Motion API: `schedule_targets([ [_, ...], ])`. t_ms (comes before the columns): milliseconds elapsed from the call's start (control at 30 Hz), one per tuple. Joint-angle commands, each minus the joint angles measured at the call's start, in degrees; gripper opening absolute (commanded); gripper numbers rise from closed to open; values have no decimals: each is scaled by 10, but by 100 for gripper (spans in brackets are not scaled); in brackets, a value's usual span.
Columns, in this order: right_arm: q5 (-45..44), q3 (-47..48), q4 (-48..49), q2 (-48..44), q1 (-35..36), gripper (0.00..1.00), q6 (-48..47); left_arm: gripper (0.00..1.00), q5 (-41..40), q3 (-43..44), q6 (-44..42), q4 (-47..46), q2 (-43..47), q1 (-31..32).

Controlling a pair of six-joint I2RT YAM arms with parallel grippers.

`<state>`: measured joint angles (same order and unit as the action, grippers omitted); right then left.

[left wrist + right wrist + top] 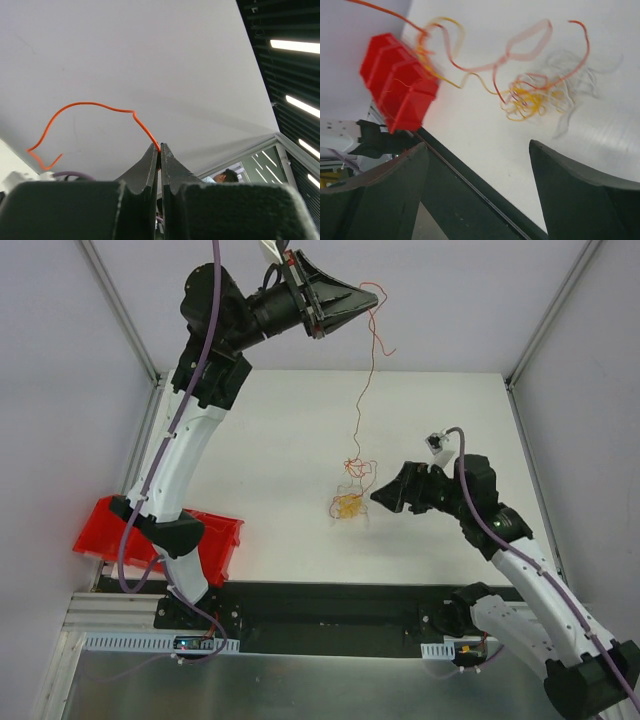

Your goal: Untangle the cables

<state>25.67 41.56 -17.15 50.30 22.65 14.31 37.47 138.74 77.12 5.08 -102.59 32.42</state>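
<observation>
Just beside the right pincer (378, 498), cables (348, 504).

White table (280, 440), pale grey walls (60, 360)

Left tool (159, 150) pinching a thin orange-red wire strand (90, 104).
Its two black fingers press together at the tips on the strand, which rises from them, arcs leftward and ends in a small hook at lower left, against a white wall panel (150, 60). A thick purple cable (72, 175) shows lower left; bright ceiling light strips (295, 46) at right.
</observation>
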Motion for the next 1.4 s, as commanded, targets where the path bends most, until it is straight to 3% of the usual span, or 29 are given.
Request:
schedule_targets([
  [0,-43,32,124,-27,35,84,34,0,15,-14,9,-34,26,-3],
  [167,-98,127,169,70,105,83,38,0,23,-18,15,-34,37,-3],
  [267,-212,172,160,130,154,80,34,0,24,-38,18,-33,54,-3],
  [333,-317,172,149,162,156,69,72,0,26,-44,14,-34,67,-3],
  [400,-379,158,145,195,151,53,102,0,27,-51,2,-32,85,-3],
  [467,-393,136,162,229,137,40,123,0,29,-61,-11,-31,106,-10],
  [600,-347,89,191,300,75,35,158,0,38,-96,-24,-27,156,-40],
  [733,-307,70,175,345,11,35,131,0,52,-161,-18,-18,219,-83],
  [1033,-240,104,43,384,-126,40,31,0,38,-348,-115,64,363,-89],
  [1233,-211,183,-91,388,-128,60,-38,0,-3,-538,-139,73,437,-88],
  [1367,-168,176,-152,343,-114,69,-54,0,-25,-610,-151,78,450,-88],
])
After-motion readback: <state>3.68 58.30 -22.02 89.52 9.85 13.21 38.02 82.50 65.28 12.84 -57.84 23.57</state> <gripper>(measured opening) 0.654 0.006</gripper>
